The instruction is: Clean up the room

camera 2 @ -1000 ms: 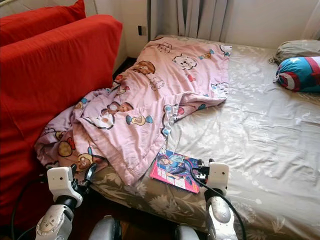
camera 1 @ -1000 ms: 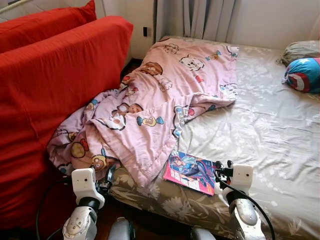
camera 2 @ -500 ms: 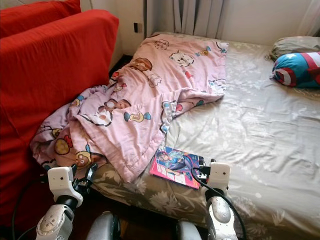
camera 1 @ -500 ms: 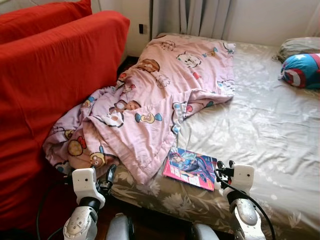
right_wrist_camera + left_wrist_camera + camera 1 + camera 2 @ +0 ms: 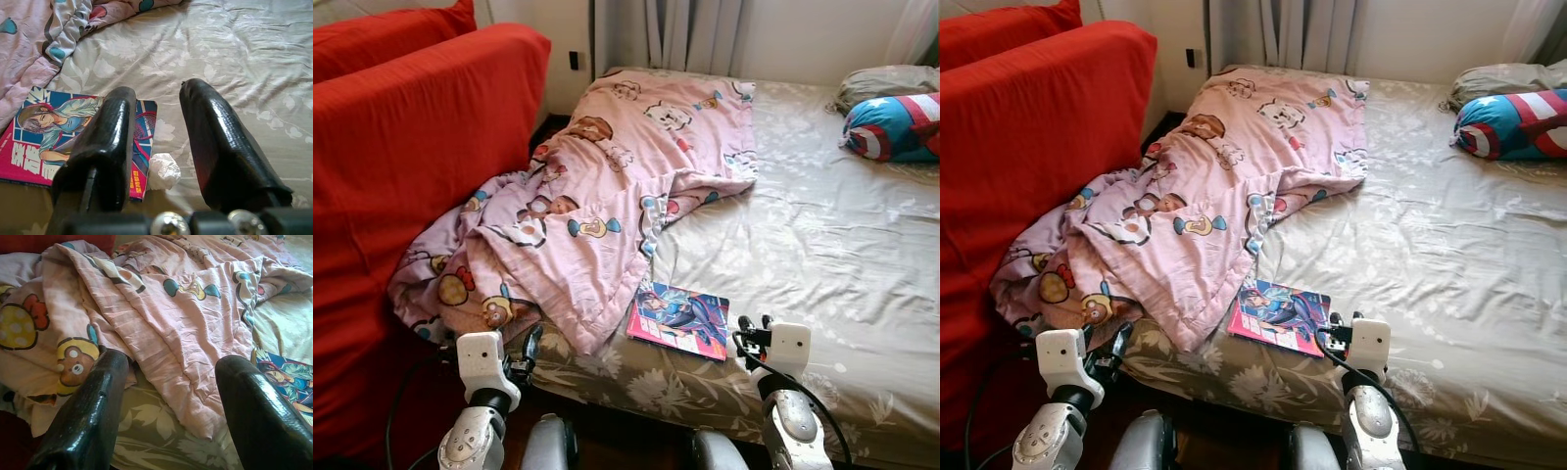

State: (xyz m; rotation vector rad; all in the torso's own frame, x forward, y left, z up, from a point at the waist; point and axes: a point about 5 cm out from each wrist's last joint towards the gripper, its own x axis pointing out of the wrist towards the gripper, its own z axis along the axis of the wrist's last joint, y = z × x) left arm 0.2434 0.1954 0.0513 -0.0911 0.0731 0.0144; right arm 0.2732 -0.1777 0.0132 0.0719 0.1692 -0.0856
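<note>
Clutter on the bed (image 5: 822, 245) is what you have to deal with: a comic book (image 5: 677, 320) lies flat near the front edge, just beside the lower hem of the rumpled pink blanket (image 5: 597, 206), and a crumpled paper wad (image 5: 163, 171) sits touching the book's corner.

Your right gripper (image 5: 159, 142) hovers low over that corner with its fingers parted and nothing between them. Your left gripper (image 5: 168, 401) is also spread wide and empty, near the blanket's hanging fold by the red sofa (image 5: 401, 166).

Expect the wad to be nearly weightless and springy; a pinch across its middle should do, though it may skitter on the sheet. The book looks thin and floppy with a glossy cover, so you will likely need to slide a finger under the open edge or drag it past the mattress edge before closing. The blanket is soft and bulky; take a bunched fold.

At the far corner two pillows (image 5: 891, 122) rest. No bin or basket can be seen.
</note>
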